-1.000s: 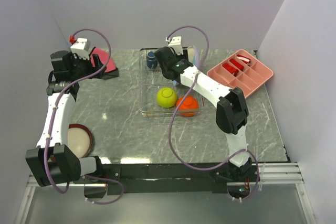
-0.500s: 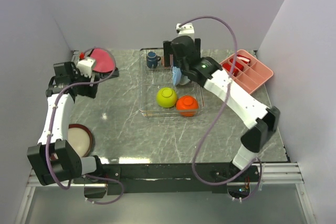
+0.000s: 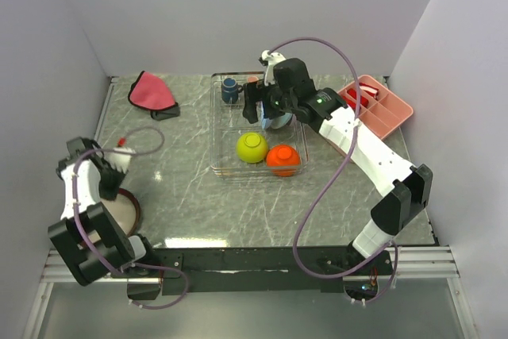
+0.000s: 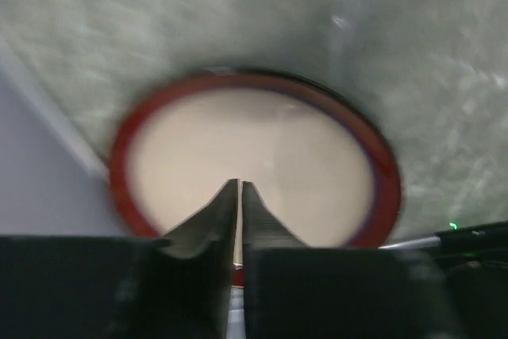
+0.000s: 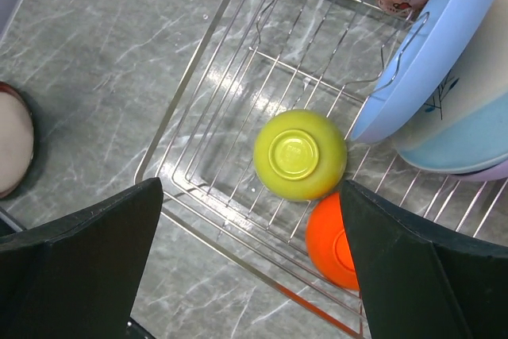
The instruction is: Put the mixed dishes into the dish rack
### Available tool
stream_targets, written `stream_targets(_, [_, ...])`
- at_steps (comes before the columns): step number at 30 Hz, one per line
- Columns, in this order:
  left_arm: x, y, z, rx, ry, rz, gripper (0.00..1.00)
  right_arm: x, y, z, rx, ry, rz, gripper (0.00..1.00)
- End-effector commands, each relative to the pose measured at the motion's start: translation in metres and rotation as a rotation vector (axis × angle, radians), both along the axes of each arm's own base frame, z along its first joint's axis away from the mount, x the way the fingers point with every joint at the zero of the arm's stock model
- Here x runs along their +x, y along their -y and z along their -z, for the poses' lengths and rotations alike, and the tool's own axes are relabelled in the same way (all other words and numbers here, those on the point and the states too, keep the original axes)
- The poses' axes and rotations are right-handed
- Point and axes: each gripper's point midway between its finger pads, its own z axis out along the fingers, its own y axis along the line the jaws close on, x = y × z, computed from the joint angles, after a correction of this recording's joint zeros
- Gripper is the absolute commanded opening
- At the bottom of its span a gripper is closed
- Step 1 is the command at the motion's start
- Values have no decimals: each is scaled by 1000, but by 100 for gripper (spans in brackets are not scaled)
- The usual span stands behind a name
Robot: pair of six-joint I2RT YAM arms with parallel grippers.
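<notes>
Blurred view down onto a cream plate (image 4: 254,140) with a red rim, filling mid-frame on a grey marbled table (image 4: 357,21). At bottom centre, the gripper (image 4: 240,184) shows two dark fingers nearly meeting over the plate

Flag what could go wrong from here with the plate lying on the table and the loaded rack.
1. The cream plate lies flat near the left edge of the table. The left gripper is over its face, nearly closed. Coming down like this, it may press or skid the plate rather than catch the rim.
2. The right gripper hangs wide open over the rack, beside the leaning blue plate. A sideways move could tip that plate.
</notes>
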Motion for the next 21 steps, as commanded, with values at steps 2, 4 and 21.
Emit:
stream_targets(2, [-25, 13, 35, -7, -35, 74, 1, 1, -1, -22, 42, 24, -30, 100])
stream_targets(4, [-26, 16, 45, -25, -39, 62, 1, 0, -1, -25, 46, 28, -28, 100])
stream_targets(21, [57, 97, 84, -172, -38, 269, 2, -10, 7, -5, 13, 11, -43, 100])
